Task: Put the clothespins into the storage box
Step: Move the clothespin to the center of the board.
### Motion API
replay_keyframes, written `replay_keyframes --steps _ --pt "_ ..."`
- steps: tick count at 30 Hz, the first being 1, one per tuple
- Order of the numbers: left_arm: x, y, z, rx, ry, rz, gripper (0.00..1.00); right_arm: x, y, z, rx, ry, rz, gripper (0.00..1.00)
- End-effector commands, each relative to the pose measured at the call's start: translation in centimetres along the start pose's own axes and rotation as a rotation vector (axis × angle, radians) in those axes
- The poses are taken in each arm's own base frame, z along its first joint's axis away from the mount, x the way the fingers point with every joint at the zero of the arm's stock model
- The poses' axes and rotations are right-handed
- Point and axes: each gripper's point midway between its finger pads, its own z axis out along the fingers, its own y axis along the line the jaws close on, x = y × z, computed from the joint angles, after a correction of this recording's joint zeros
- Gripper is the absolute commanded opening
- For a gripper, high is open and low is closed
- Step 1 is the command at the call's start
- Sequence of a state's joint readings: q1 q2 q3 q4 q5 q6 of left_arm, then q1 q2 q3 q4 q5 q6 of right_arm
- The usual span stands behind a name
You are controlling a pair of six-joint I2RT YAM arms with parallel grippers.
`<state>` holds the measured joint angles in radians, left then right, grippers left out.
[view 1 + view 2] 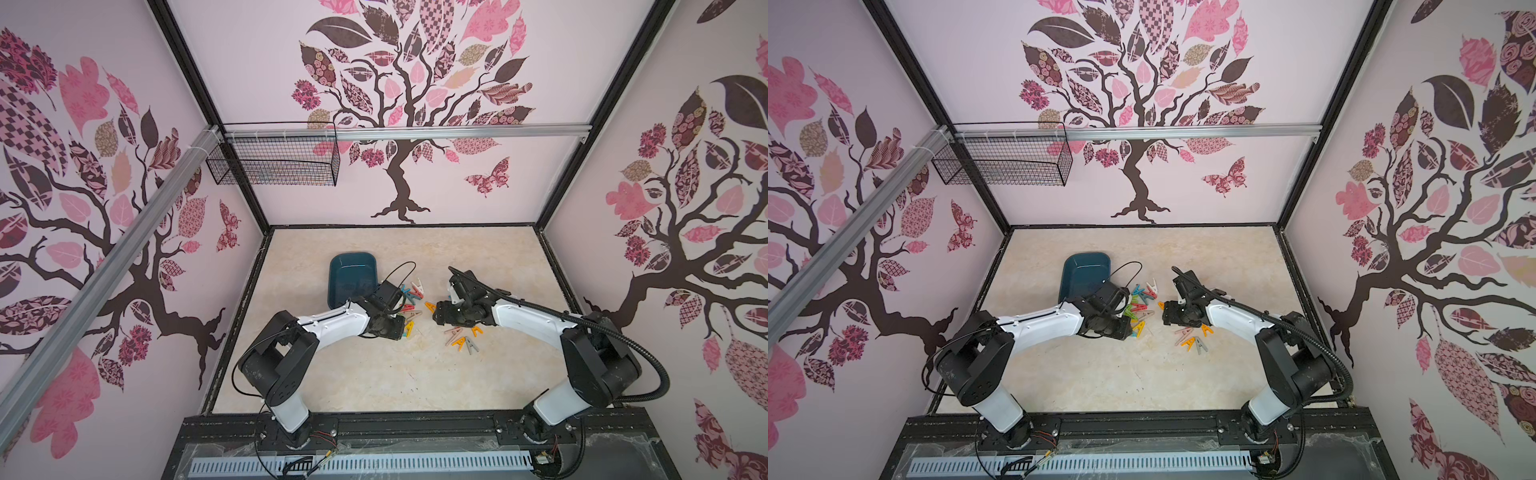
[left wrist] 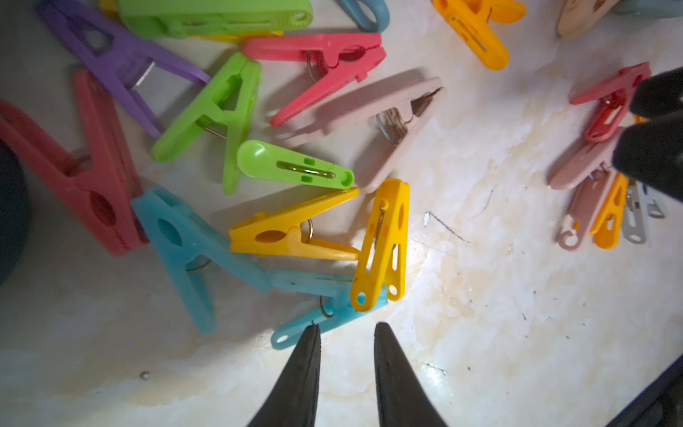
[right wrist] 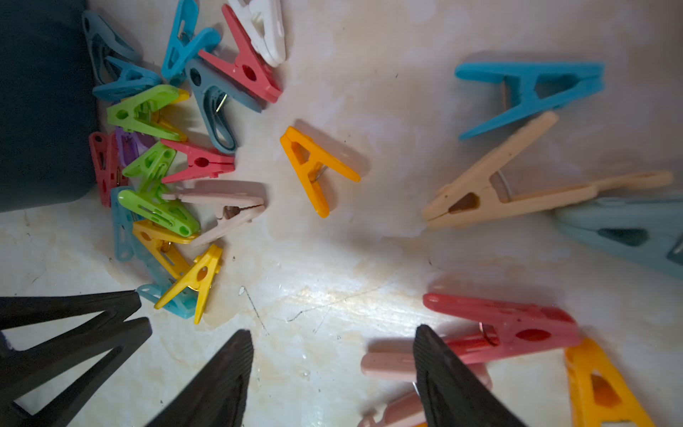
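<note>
In both top views the storage box (image 1: 349, 270) (image 1: 1086, 270) lies on the surface (image 1: 374, 374) toward the left. The left arm (image 1: 332, 322) covers its near corner. The box seems empty, though the arm hides a part of it. The clothespins (image 1: 411, 293) lie in a heap just beside the box, and a smaller group (image 1: 461, 338) lies near the right arm (image 1: 528, 318). Both wrists hang low and near each other, so a sideways sweep could knock them together. The surface is bare toward its near edge and behind the box, and that is the safe room for moving.

In the left wrist view the left jaws stand a little apart and hold nothing. Their tips are just at the thin leg of a teal peg (image 2: 325, 321), and a yellow peg (image 2: 384, 244) rests on it. A grip on that leg alone may let the peg twist out, or drag the yellow one along.

In the right wrist view the right jaws stand wide open and empty. One tip is over a red peg (image 3: 510, 325) and a pink peg (image 3: 388, 364) that touch each other, so closing there may catch both or push them away. The orange peg (image 3: 318, 166) lies alone with free room around it. The left arm's fingers (image 3: 55, 310) show near the heap, so the right arm's way to the box is probably blocked.
</note>
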<state>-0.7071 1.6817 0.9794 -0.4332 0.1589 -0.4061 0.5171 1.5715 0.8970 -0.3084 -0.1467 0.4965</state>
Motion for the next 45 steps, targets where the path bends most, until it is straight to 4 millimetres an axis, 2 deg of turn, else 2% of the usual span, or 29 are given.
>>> replay_keyframes --steps 1,6,12,15,23,30,36,45 --pt "1.5 0.1 0.5 0.014 0.038 0.03 0.31 0.1 0.5 -0.5 -0.015 -0.006 0.0 0.72" --pt "1.4 1.1 0.6 -0.046 0.037 0.065 0.38 0.1 0.5 -0.6 -0.015 -0.009 0.002 0.72" --pt "-0.6 0.0 -0.4 -0.02 -0.017 0.054 0.39 0.3 0.4 -0.4 -0.014 -0.001 0.005 0.72" --pt "-1.3 -0.3 0.1 -0.015 -0.025 0.07 0.39 0.3 0.3 -0.3 -0.014 -0.004 0.009 0.72" --pt "-1.3 -0.7 2.3 -0.008 0.022 0.101 0.35 0.4 0.1 -0.3 -0.006 -0.004 0.004 0.72" --pt "-1.9 -1.1 2.7 -0.01 0.024 0.115 0.29 0.5 0.1 -0.1 -0.009 0.0 0.003 0.71" --pt "-1.0 -1.4 2.9 0.0 0.065 0.122 0.18 0.6 0.0 -0.1 -0.005 0.003 0.001 0.72" --pt "3.3 -0.4 0.5 0.008 0.127 0.106 0.19 0.6 0.1 0.0 -0.013 0.002 0.003 0.71"
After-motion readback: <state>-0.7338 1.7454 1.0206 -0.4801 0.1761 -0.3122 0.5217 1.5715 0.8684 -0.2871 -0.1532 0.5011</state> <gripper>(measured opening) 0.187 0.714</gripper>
